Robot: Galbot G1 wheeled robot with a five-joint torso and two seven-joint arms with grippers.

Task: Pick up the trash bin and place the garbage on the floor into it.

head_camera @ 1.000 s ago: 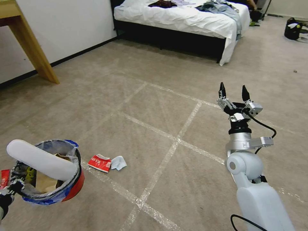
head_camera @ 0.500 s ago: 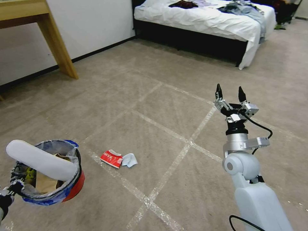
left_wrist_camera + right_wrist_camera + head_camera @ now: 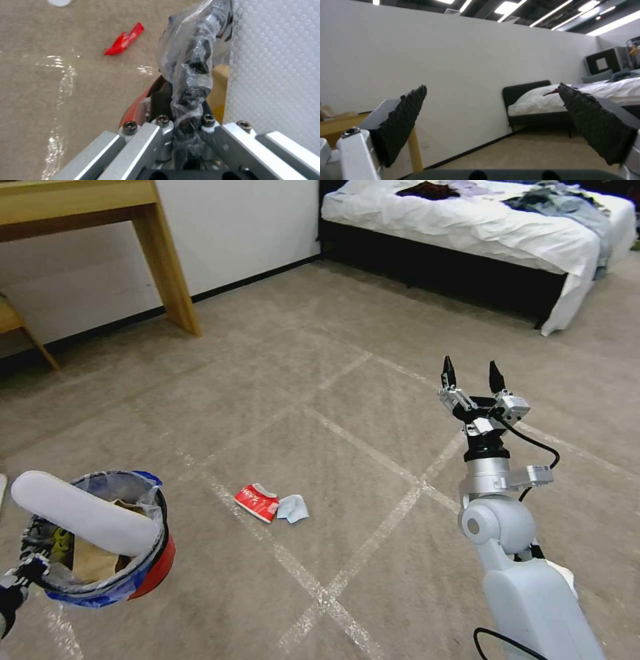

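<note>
The floor, a beige carpet crossed by pale worn tape lines, spreads across the head view up to a white wall, with a bed in white sheets on a dark frame at the far side and a wooden table leg standing against the wall to the left. The right arm reaches forward over the carpet on the right, and the right gripper points upward with its two black toothed fingers spread apart and nothing between them; the right wrist view shows the same wide gap, with the wall and bed beyond. At the lower left the trash bin, a small red bucket lined with a clear plastic bag, is carried off the carpet, with a white flat slipper lying across its rim and a brown paper bag inside. The left gripper is clamped on the bag-wrapped rim of the bin, as the left wrist view shows close up. On the carpet ahead of the bin and to its right lies a flattened red paper packet, touching a light-blue scrap on its right. The left wrist view also shows a red wrapper lying on the carpet beside the bin.
</note>
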